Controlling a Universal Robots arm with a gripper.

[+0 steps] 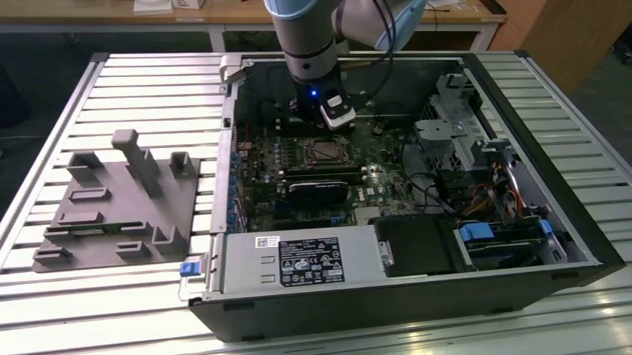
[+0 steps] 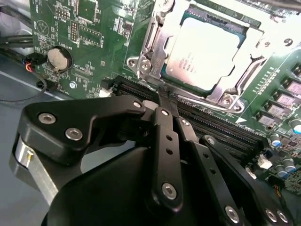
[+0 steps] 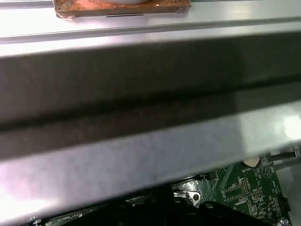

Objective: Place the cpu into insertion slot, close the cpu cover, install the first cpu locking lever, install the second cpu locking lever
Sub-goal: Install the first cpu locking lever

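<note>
Sitting in the insertion slot (image 2: 207,52), the cpu (image 2: 202,52) lies just beyond the pincer (image 2: 165,96), whose fingers are closed together, empty.

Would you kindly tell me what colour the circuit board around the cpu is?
Green; the circuit board around the cpu shows best in the second wrist view.

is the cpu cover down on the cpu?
Touching. In the second wrist view the cpu cover lies flat around the cpu, its frame overlapping the chip's edges.

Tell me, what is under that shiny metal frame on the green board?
The cpu lies under the cpu cover, showing through its window. The insertion slot beneath is covered.
</note>
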